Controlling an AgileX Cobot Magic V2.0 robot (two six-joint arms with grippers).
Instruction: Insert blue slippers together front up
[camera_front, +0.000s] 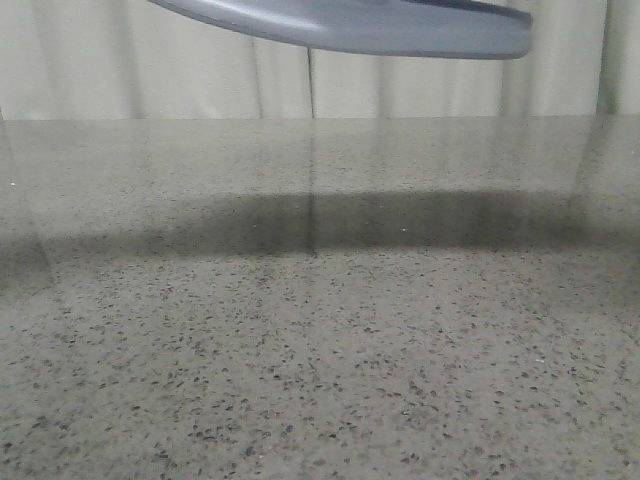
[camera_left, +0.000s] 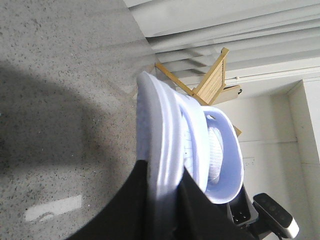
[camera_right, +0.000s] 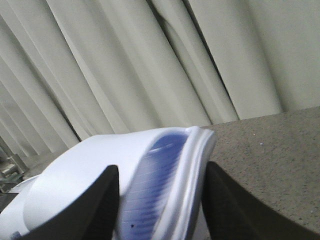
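Front view shows slippers (camera_front: 380, 28) lifted above desk (camera_front: 320, 340), likely for joining. Left fingers (camera_left: 162, 210) pinching sole edge; right fingers (camera_right: 162, 210) clamping the other's side.

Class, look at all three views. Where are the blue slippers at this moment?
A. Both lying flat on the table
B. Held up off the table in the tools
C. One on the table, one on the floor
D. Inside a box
B: each wrist view shows a slipper between tool fingers; the front view shows a bare table with a slipper above.
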